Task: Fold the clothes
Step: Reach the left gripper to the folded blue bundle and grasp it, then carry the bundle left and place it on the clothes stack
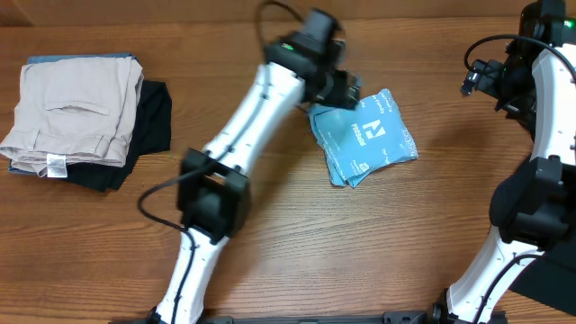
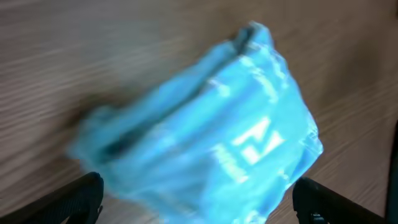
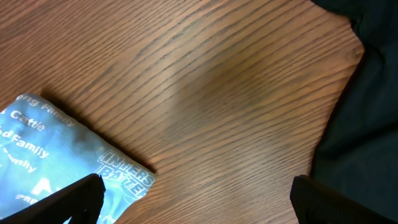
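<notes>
Overhead: folded light blue T-shirt (image 1: 364,135) is lying on the counter (image 1: 378,243), left hand (image 1: 340,90) hovering over its corner, spread wide apart. Right hand (image 3: 196,196) is also standing wide apart, holding nothing.

T-shirt (image 1: 364,137) was light blue, white logo and lettering on it. Trousers (image 1: 72,108) were beige, black cloth (image 1: 157,117) under them. Table (image 1: 297,252) was brown wood grain, darker streaks.

The left wrist view is smeared: the T-shirt (image 2: 205,137) is a blur, and its white logo (some angular mark) cannot be read. Overhead, the left gripper (image 1: 342,90) hides the T-shirt's upper left corner. In the right wrist view the picture's edges cut off the T-shirt's print and the dark cloth (image 3: 367,124).
</notes>
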`<state>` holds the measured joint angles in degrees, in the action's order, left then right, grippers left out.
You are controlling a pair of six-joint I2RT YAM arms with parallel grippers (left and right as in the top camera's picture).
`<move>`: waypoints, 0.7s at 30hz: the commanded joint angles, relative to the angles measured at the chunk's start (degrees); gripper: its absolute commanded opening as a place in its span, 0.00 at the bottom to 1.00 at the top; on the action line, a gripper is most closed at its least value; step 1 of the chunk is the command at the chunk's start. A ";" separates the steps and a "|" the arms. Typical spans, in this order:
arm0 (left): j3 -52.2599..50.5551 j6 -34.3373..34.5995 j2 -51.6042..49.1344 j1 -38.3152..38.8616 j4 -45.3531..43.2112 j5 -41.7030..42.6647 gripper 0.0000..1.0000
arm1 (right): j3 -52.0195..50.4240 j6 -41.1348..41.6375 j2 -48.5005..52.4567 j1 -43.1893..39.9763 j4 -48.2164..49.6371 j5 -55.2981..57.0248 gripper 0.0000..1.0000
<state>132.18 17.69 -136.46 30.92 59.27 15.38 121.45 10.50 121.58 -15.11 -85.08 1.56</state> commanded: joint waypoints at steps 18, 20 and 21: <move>1.05 -27.34 -12.48 3.17 -0.55 -11.23 1.00 | 0.76 0.22 -0.70 -0.02 0.15 0.50 1.00; 1.05 -27.32 -12.83 3.19 0.26 -10.14 1.00 | 0.76 0.22 -0.70 -0.02 0.17 0.50 1.00; 1.05 -27.28 -13.27 3.19 0.92 -9.97 1.00 | 0.76 0.24 -0.70 -0.02 0.15 0.50 1.00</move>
<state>132.49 -7.94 -147.35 33.95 58.67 2.57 121.45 10.48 121.58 -15.11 -85.08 1.72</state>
